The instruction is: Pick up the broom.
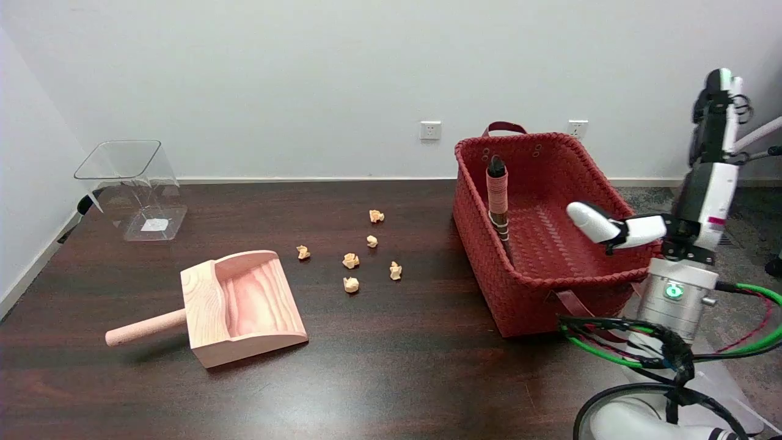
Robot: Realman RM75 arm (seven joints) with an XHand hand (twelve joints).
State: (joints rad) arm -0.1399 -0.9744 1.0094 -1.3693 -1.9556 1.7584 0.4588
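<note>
The broom [498,198] stands inside the red woven basket [482,269], leaning against its left wall. Only its handle shows, wrapped in pinkish cord with a dark tip pointing up; its lower end is hidden by the basket wall. My right hand [702,189] hovers over the basket's right rim, well to the right of the handle. Its fingers [718,116] point upward and one white finger [602,225] sticks out leftward over the basket's inside. The hand holds nothing and does not touch the broom.
A wooden dustpan [244,302] lies at the front left with its handle pointing left. Several crumpled paper scraps [366,256] are scattered mid-table. A clear plastic bin [137,189] sits at the back left. Green and black cables [641,345] hang by the arm's base.
</note>
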